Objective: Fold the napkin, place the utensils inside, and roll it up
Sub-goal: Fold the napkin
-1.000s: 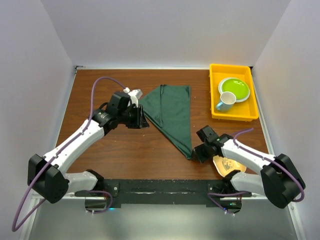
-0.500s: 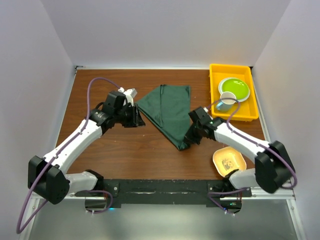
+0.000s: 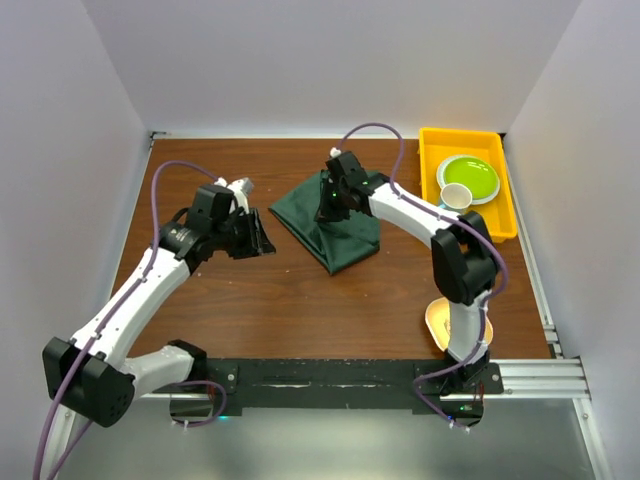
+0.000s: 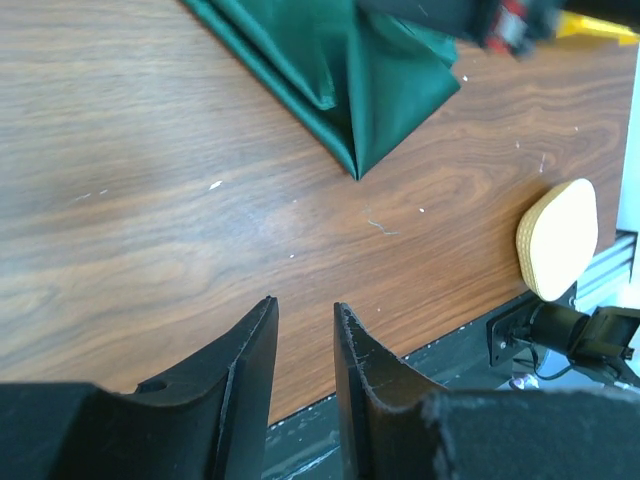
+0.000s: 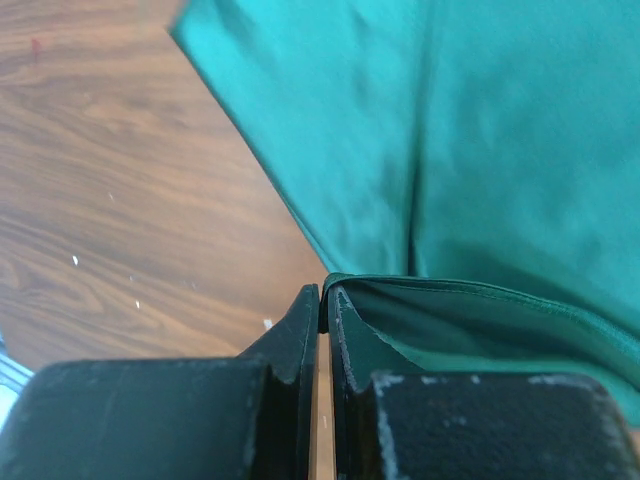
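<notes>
Napkin (image 3: 338,228): dark green, folded to a wedge, far-middle of the bench (image 3: 300,300).
Right end effector (image 5: 322,292) clenched on its hem, plain only in the right wrist view; left end effector (image 3: 262,241) released, left of it.

Dark green cloth for the napkin (image 3: 335,225), soft, faintly satiny, creased along the folds. Smooth brown wood grain on the desk (image 3: 300,300), low sheen, dotted with pale specks. Matt black plastic on the left claw (image 4: 305,305) and right claw (image 5: 322,292), grainy, edges chipped. Glossy yellow plastic for the tray (image 3: 470,232) at far right; shiny green plate (image 3: 470,175). Matt beige, finely textured bowl (image 4: 557,238) at near right.
</notes>
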Controlling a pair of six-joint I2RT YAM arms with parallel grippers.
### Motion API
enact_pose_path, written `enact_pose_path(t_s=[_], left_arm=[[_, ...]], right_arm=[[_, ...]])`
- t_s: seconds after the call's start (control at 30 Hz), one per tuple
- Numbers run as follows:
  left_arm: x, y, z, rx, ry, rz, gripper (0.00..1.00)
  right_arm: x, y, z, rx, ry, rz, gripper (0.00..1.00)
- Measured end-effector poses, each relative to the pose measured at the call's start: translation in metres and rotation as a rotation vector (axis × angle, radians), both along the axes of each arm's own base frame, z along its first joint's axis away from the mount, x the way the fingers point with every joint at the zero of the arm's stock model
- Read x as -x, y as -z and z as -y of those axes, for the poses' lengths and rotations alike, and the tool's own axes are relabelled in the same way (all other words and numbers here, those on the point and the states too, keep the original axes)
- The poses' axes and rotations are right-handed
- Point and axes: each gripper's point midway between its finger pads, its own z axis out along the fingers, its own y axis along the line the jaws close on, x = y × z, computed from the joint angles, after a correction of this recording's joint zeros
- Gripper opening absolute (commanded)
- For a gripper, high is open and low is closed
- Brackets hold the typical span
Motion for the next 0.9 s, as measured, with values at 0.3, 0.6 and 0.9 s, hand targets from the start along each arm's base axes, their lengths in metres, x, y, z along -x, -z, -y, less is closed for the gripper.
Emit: enact_pose_path(t_s=[0.3, 0.6, 0.9], left_arm=[[0.013, -0.013, -0.021, -0.041, -0.062, 0.006, 0.34], [0.018, -0.011, -0.027, -0.057, -0.092, -0.015, 0.34], [0.018, -0.011, -0.027, -0.053, -0.098, -0.019, 0.34]], right_arm=[[-0.036, 0.019, -0.042, -0.023, -0.128, 0.03, 0.0], [-0.055, 0.0, -0.067, -0.071, -0.191, 0.092, 0.0], [-0.06, 0.01, -0.085, -0.094, -0.241, 0.083, 0.0]])
